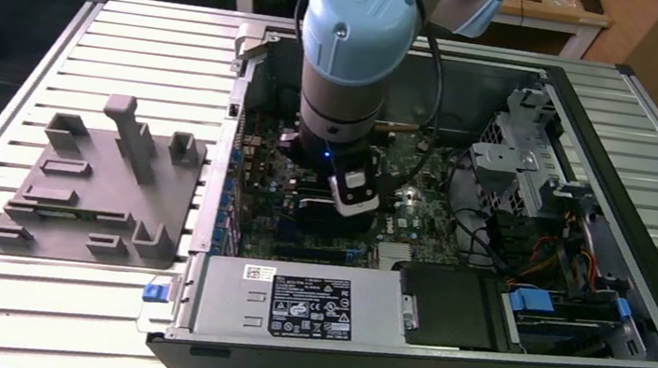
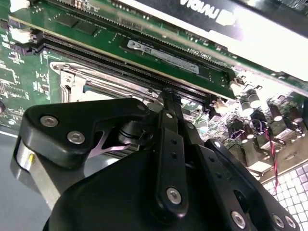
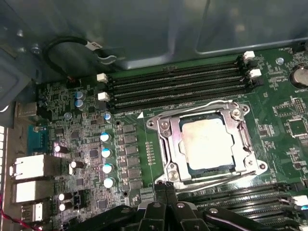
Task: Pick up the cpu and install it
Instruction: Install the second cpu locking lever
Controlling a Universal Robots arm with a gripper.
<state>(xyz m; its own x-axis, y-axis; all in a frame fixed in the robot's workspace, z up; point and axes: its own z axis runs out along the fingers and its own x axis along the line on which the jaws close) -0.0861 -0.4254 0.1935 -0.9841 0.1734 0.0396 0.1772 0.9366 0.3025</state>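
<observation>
The cpu [image 3: 208,143], a square chip with a silvery top, lies flat inside the motherboard socket, with the metal socket frame [image 3: 166,144] around it in the first wrist view. My gripper [image 3: 166,187] hangs just beside the socket's edge, its black fingers pressed together with nothing between them. In the second wrist view the gripper [image 2: 166,96] sits above the socket frame [image 2: 77,79] and next to the memory slots. In the exterior view the arm reaches down into the open computer case [image 1: 616,304], with the gripper [image 1: 347,216] low over the motherboard.
A grey plastic tray with upright posts [image 1: 103,185] sits on the slatted table at the exterior view's left. Inside the case are the power supply [image 1: 289,301], a drive cage [image 1: 521,151], cables [image 1: 546,258], memory slots [image 3: 178,84] and an expansion card [image 2: 216,19].
</observation>
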